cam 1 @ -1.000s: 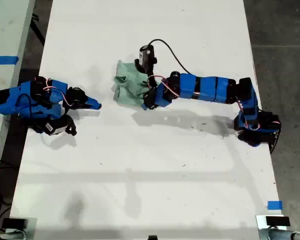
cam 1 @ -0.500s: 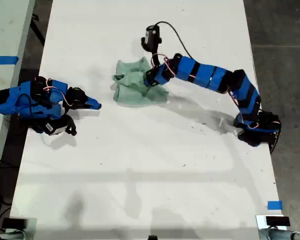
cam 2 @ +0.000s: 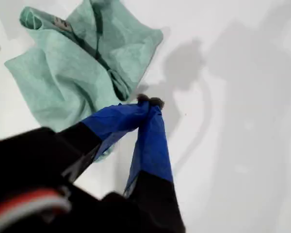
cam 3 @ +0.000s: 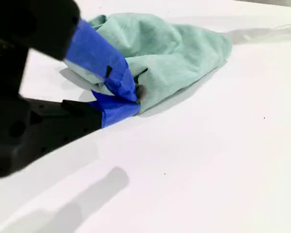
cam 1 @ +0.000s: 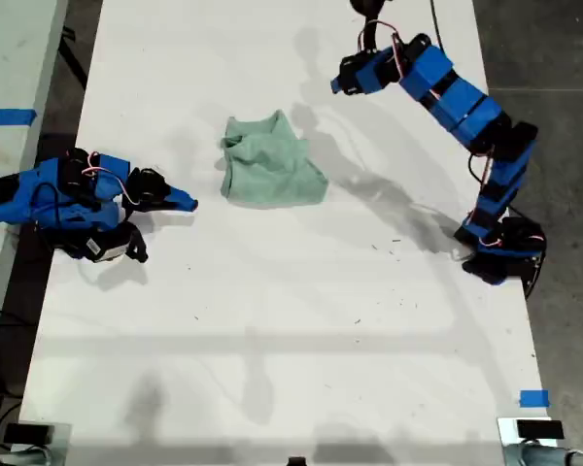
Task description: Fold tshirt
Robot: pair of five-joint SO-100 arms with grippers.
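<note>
Lying bunched on table (cam 1: pixel 272 311): tshirt (cam 1: pixel 270 173) (both jaws closed).

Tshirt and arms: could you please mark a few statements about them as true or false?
1. The tshirt lies on the table with no pincer holding it. True.
2. My first pincer is shut on the tshirt. False: it is shut but empty, raised clear of the cloth.
3. My second pincer sits low on the exterior view's left, pointing toward the tshirt without touching it. True.
4. My second pincer is wide open. False: its tips are together.
5. The tshirt is spread flat with both sleeves out. False: it is bunched into a compact, wrinkled bundle.
</note>
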